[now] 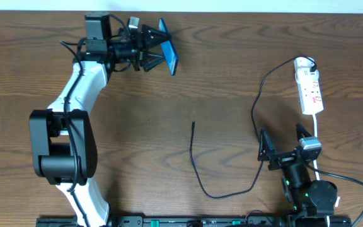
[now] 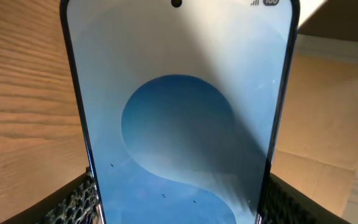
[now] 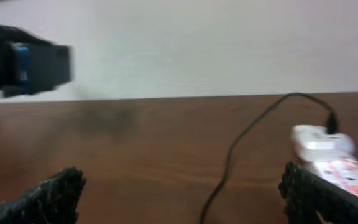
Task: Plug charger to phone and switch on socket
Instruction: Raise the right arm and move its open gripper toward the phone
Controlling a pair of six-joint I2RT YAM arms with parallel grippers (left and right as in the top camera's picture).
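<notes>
The phone (image 1: 168, 49), blue-screened and black-edged, is held off the table at the back left, gripped by its two long edges in my left gripper (image 1: 154, 49). In the left wrist view the phone (image 2: 179, 112) fills the frame, and the fingers (image 2: 73, 202) press on both its sides. The charger (image 1: 214, 194) is a thin black cable. Its free tip (image 1: 193, 124) lies mid-table, and the other end runs up to the socket (image 1: 309, 85), a white strip at the right. My right gripper (image 1: 284, 144) stands open just below the socket, over the charger (image 3: 229, 158), with nothing in it.
The socket's white cord (image 1: 316, 135) runs down past my right gripper toward the front edge. In the right wrist view the socket (image 3: 337, 165) lies close to the right finger. A pale wall (image 3: 197, 43) stands behind the table's far edge.
</notes>
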